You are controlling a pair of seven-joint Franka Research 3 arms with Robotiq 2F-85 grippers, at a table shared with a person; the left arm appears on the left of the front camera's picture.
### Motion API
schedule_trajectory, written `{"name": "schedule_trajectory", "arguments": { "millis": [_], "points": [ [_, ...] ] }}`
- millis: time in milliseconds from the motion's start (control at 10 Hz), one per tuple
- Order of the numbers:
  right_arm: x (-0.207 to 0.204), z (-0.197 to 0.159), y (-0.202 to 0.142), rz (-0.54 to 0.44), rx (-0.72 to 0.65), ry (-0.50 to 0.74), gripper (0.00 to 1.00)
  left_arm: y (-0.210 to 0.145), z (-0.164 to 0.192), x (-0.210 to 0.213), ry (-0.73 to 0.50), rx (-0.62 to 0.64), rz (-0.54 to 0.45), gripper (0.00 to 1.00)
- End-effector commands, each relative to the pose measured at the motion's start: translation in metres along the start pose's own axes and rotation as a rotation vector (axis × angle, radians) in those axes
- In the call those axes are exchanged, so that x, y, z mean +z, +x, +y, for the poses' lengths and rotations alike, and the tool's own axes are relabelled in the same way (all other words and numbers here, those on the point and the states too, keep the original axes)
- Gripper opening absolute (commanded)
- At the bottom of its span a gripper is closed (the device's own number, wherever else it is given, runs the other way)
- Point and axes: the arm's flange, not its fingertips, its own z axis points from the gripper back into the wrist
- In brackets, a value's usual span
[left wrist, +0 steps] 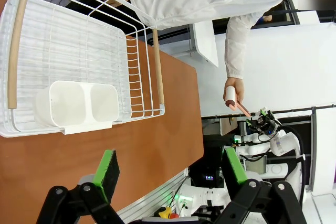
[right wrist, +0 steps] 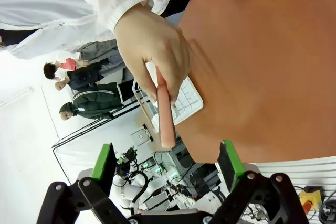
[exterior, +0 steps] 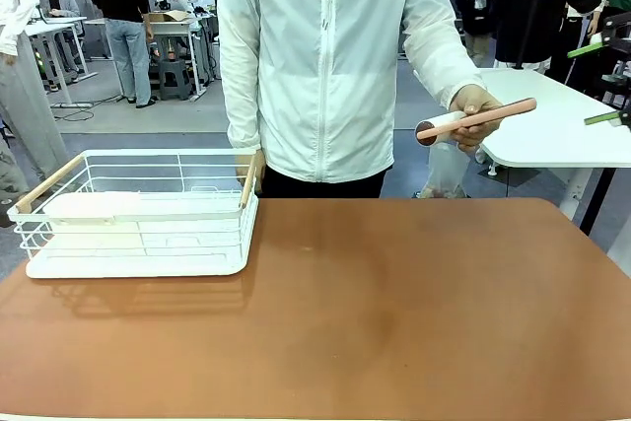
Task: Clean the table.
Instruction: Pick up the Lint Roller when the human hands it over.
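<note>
The reddish-brown table has a bare top apart from a white wire basket at its left. A person in a white jacket stands at the far side and holds out a lint roller with a pink handle. My right gripper hangs open at the right edge, just beyond the handle's tip. In the right wrist view the pink handle points toward the gap of the open right gripper without touching it. My left gripper is open above the table edge, near the basket.
The basket has wooden handles and holds a white two-cup holder. A smaller white-topped table stands behind at the right. Other people stand farther back in the room.
</note>
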Motion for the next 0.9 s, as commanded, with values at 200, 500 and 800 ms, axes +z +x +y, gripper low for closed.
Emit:
{"name": "schedule_trajectory", "arguments": {
  "millis": [200,500,800],
  "points": [
    [-0.043,-0.003,-0.031,-0.115,0.047,0.026,1.00,-0.001,0.000,0.003,-0.014,-0.005,-0.001,1.00],
    [-0.061,-0.006,-0.045,-0.152,0.081,0.013,1.00,-0.001,0.000,0.003,-0.014,-0.005,-0.001,1.00],
    [-0.072,-0.008,-0.053,-0.148,0.088,-0.008,1.00,-0.001,0.000,0.003,-0.014,-0.005,-0.001,1.00]
  ]
}}
